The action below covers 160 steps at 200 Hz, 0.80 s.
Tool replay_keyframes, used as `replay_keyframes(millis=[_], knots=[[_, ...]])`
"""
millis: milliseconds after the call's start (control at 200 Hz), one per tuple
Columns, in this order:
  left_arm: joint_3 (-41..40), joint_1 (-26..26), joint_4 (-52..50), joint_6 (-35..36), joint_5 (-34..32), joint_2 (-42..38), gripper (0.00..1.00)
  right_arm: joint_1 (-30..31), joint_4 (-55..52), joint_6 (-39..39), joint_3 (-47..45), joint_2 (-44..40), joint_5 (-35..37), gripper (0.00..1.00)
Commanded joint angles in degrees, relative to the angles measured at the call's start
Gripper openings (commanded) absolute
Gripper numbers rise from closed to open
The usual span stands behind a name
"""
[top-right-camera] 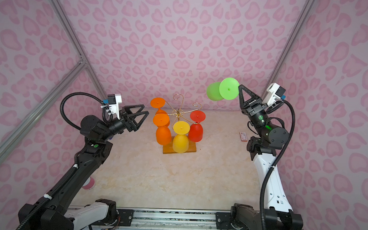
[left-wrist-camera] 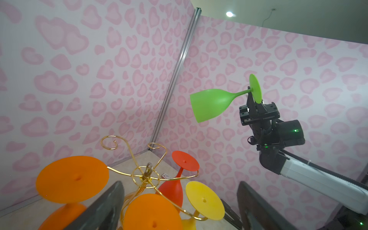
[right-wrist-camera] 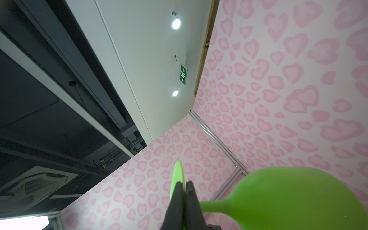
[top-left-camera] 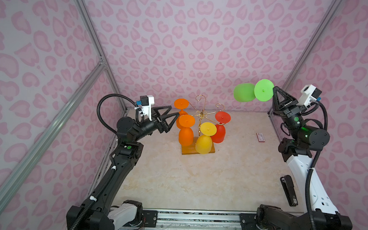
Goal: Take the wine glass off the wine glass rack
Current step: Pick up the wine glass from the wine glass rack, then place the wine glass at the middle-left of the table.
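Four opaque stemmed glasses hang bowl-down from the curled arms of the gold wire wine glass rack (top-left-camera: 202,114), whose rectangular wooden base stands on the beige marble-patterned desk (top-left-camera: 197,180): two orange glasses (top-left-camera: 186,137), one yellow glass (top-left-camera: 203,144), one red glass (top-left-camera: 218,135). A fifth, the opaque green wine glass (top-left-camera: 244,92), is off the rack; it lies nearly level in the air near the desk's far right corner, well apart from the rack, bowl toward the rack. The right hand (top-left-camera: 275,88) is closed on its thin stem, just beside the round foot. The left hand (top-left-camera: 174,110) stands with jaws spread wide, holding nothing, just beside the orange glasses.
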Motion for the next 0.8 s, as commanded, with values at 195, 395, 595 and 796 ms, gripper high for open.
replay_keyframes(millis=[195, 395, 595, 796], knots=[[11.78, -4.69, 13.13, -5.34, 10.79, 11.76, 0.90, 7.63, 9.67, 2.62, -1.05, -0.81, -0.36, 0.00], [17.51, -6.16, 23.03, -12.67, 14.36, 20.16, 0.82, 12.36, 16.74, 5.37, -1.52, 3.43, 1.37, 0.00], [22.19, -6.67, 34.64, -22.56, 17.01, 26.40, 0.82, 12.87, 25.37, 11.59, -1.16, 8.45, 3.26, 0.00], [25.77, -7.55, 40.36, -28.92, 18.87, 30.87, 0.83, 14.14, 26.93, 11.59, -0.56, 11.54, 3.23, 0.00]])
